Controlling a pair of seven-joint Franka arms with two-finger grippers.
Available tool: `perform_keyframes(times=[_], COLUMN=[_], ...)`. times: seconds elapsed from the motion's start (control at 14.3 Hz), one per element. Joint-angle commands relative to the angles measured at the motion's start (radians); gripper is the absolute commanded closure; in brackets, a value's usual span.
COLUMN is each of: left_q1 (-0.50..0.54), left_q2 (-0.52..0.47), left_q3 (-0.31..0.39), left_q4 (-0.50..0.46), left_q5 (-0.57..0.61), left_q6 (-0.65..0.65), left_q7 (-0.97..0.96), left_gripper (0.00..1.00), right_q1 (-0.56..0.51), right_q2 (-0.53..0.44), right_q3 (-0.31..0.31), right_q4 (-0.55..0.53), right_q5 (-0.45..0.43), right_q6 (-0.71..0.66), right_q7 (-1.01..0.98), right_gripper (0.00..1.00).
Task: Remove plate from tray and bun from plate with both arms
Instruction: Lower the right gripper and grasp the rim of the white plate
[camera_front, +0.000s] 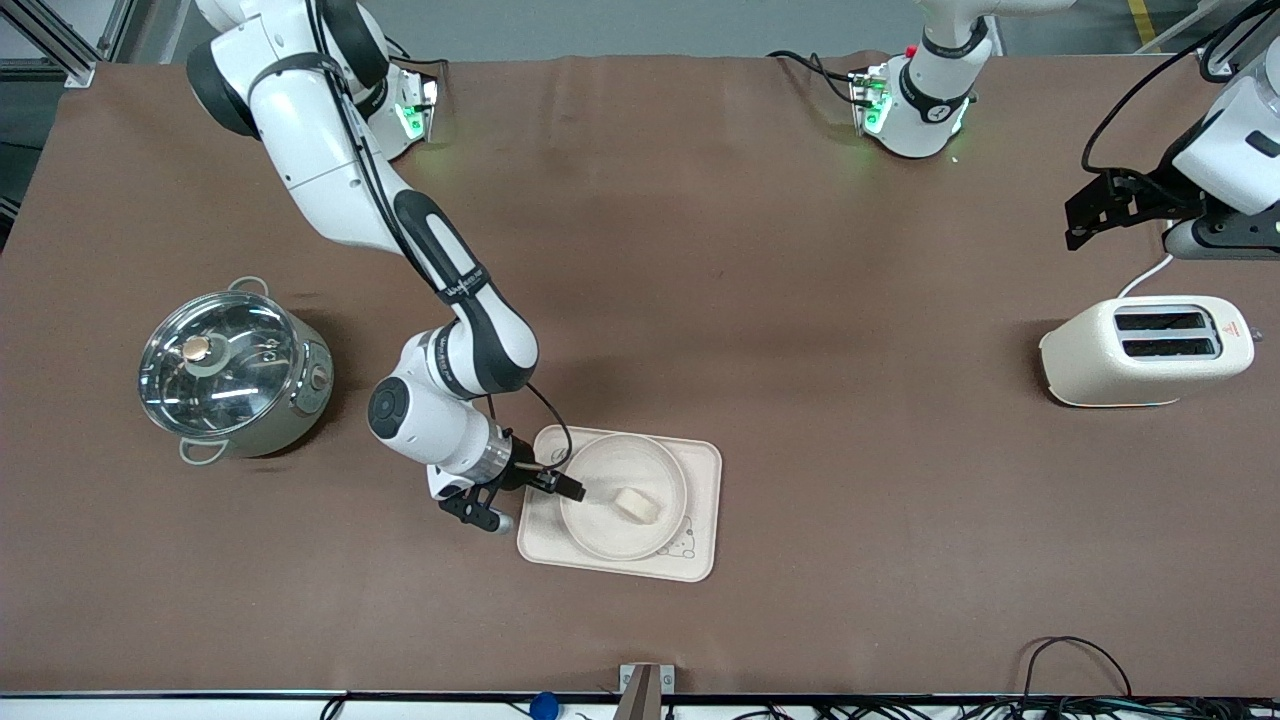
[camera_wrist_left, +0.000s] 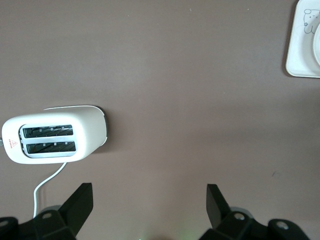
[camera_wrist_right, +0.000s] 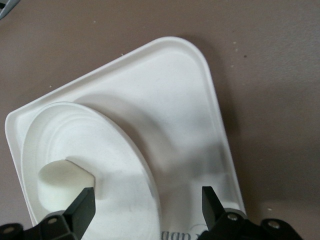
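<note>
The round cream plate (camera_front: 600, 478) lies on the rectangular cream tray (camera_front: 703, 468), and the pale bun (camera_front: 638, 506) lies in the plate. My right gripper (camera_front: 566, 488) is open and low over the plate's rim, at the side toward the right arm's end. In the right wrist view its gripper (camera_wrist_right: 147, 207) straddles the rim of the plate (camera_wrist_right: 115, 170), with one fingertip (camera_wrist_right: 82, 204) close beside the bun (camera_wrist_right: 60, 182) and the other over the tray (camera_wrist_right: 180, 115). It holds nothing. My left gripper (camera_front: 1090, 215) waits open and empty, up over the table by the toaster; it also shows in the left wrist view (camera_wrist_left: 149, 202).
A cream toaster (camera_front: 1145, 350) stands at the left arm's end of the table, also in the left wrist view (camera_wrist_left: 55, 140), with its white cord. A steel pot with a glass lid (camera_front: 230, 370) stands at the right arm's end. Cables lie along the table's near edge.
</note>
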Motion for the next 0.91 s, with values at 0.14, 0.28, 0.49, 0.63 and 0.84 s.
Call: perform_keyframes(times=[0.14,0.28,0.49,0.63,0.84], left_q1=[0.001,0.002,0.002,0.002,0.002], left_q2=[-0.001,-0.004,-0.004,-0.003,0.002], left_q3=[-0.001,-0.001,-0.001,-0.001,-0.001], left_q4=[0.010,0.011,0.011,0.011,0.011], left_q5=[-0.002,-0.002,-0.002,-0.002,-0.002], left_q6=[-0.017,-0.029,-0.029,-0.029,-0.027], left_q7=[0.009,0.014,0.017,0.019,0.017], left_gripper=[0.00,0.00,0.00,0.00,0.00], right_q1=[0.017,0.024,0.015,-0.011,-0.019], right_q2=[0.031,0.043,0.038,0.000,-0.121], right_q3=[-0.005,-0.005,-0.010,-0.005,0.028], right_q4=[0.026,0.028,0.026,-0.006,-0.151], right_q5=[0.019,0.018,0.007,0.016,0.016], right_q6=[0.054,0.063,0.062,0.051,0.059], right_q7=[-0.003,-0.007,-0.059,-0.177,-0.202], right_gripper=[0.85,1.00,1.00,1.00,1.00])
